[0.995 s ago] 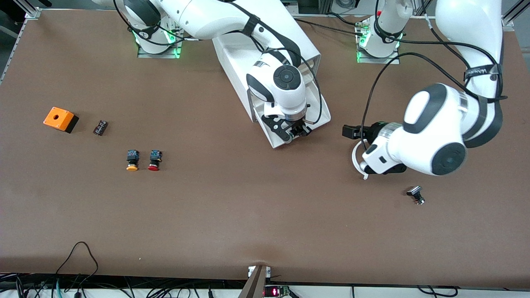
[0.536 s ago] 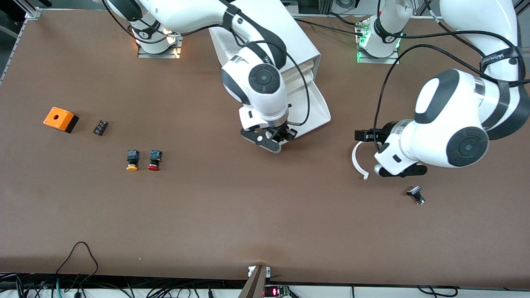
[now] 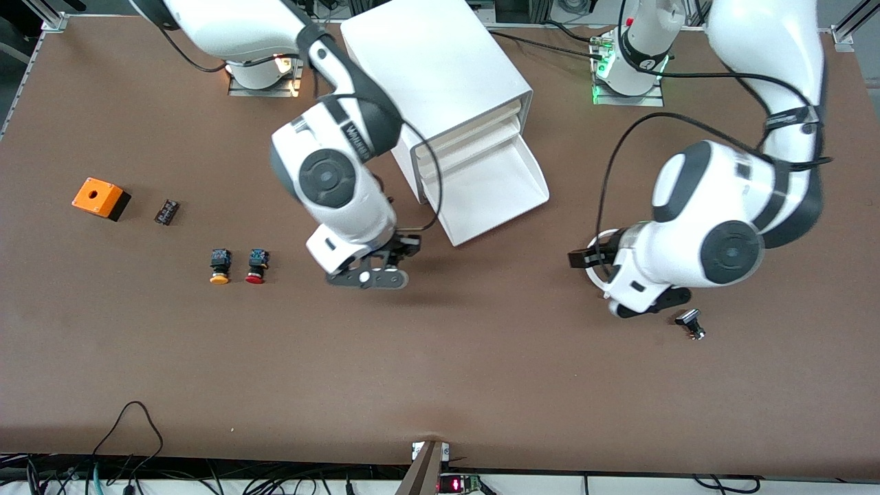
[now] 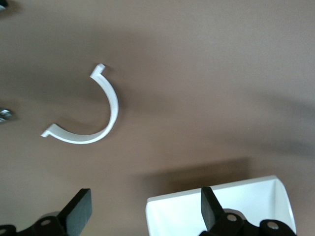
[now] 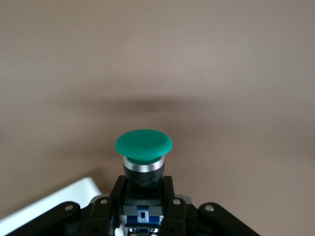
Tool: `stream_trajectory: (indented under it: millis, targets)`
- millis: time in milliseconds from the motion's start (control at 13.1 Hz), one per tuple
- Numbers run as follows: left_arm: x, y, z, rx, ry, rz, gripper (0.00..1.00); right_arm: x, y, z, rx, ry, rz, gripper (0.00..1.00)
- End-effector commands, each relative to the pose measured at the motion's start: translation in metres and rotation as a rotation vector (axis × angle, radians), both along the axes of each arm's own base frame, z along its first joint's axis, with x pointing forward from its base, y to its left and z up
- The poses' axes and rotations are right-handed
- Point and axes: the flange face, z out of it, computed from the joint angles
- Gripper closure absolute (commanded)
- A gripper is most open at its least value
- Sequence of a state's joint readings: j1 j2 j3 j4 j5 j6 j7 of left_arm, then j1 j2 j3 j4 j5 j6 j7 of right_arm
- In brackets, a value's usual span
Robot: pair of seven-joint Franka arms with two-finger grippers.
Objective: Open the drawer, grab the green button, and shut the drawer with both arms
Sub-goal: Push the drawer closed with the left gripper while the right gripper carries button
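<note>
The right gripper is clenched on the button, its green cap pointing out ahead of the fingers, and hangs over bare tabletop between the cabinet and a pair of spare push buttons, the orange-capped one and the red-capped one, which lie toward the right arm's end. The drawer, lowest of three, stands pulled out and looks empty, its front edge facing the camera-side edge of the tabletop. The left gripper hangs released, fingers spread wide and holding nothing, over the tabletop near the drawer's open corner, toward the left arm's end; a curved white clip lies on the surface under it, and a small black-and-silver part rests a little nearer the camera-side edge. An orange box and a small dark block sit toward the right arm's edge of the tabletop. With the button out, the step in hand appears to be carrying it clear and setting it down, then shutting the drawer. Done well, the right arm would lower the button upright onto open surface away from the other two buttons before letting go, while the left gripper meets the drawer's front squarely and pushes straight along its slide, so the cabinet does not skid or twist.
</note>
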State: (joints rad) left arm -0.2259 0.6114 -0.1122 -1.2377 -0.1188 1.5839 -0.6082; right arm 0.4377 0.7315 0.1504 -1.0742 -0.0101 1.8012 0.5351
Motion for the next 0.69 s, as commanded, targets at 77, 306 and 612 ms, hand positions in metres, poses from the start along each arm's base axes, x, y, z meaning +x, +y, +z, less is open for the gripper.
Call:
stream_trajectory:
  millis: [77, 306, 612]
  targets:
    - [-0.022, -0.024, -0.056, 0.055, -0.007, 0.049, 0.05, -0.006, -0.091, -0.03, 0.031, -0.016, 0.106, 1.0]
    - [-0.045, -0.059, -0.078, 0.083, -0.028, 0.053, 0.08, -0.013, -0.134, -0.077, 0.02, -0.009, 0.12, 1.0]
    - [-0.083, -0.09, -0.12, 0.134, -0.08, 0.075, 0.1, -0.025, -0.188, -0.138, -0.002, 0.008, 0.111, 1.0]
